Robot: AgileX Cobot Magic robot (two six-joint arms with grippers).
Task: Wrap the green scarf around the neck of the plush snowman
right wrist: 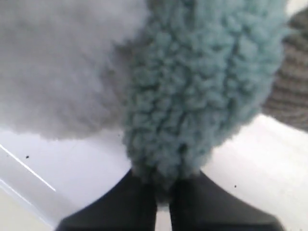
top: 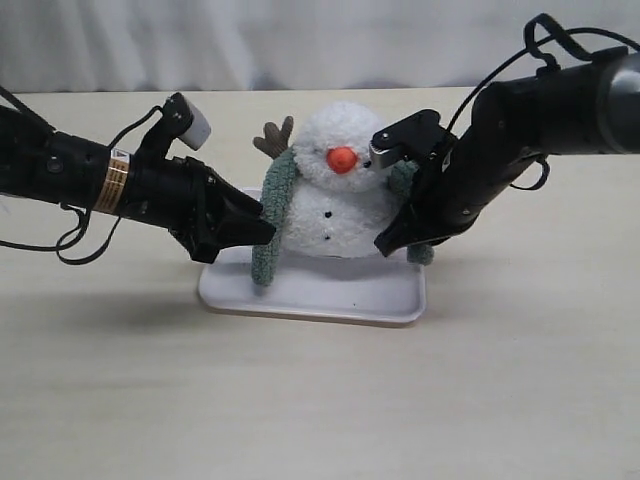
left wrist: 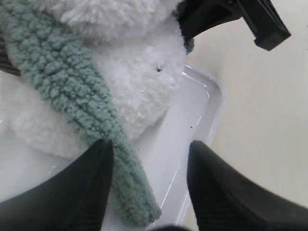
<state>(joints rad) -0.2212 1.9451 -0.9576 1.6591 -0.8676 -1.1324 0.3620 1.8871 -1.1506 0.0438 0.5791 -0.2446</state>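
Note:
The plush snowman (top: pixel 335 195) stands upright on a white tray (top: pixel 320 295), orange nose forward. The green scarf (top: pixel 272 215) lies round the back of its neck, one end hanging down its right side to the tray. My left gripper (top: pixel 262 226) is open beside that hanging end (left wrist: pixel 91 125), which runs along one finger (left wrist: pixel 82 192) without being pinched. On the other side, my right gripper (top: pixel 392 240) is shut on the scarf's other end (right wrist: pixel 197 96), close to the snowman's body (right wrist: pixel 62 62).
The tray's raised rim (left wrist: pixel 211 110) lies just beyond the left gripper. A brown twig arm (top: pixel 275 137) sticks up behind the snowman's right shoulder. The tray rests on a beige tabletop (top: pixel 320 400), with a pale curtain (top: pixel 300 40) behind.

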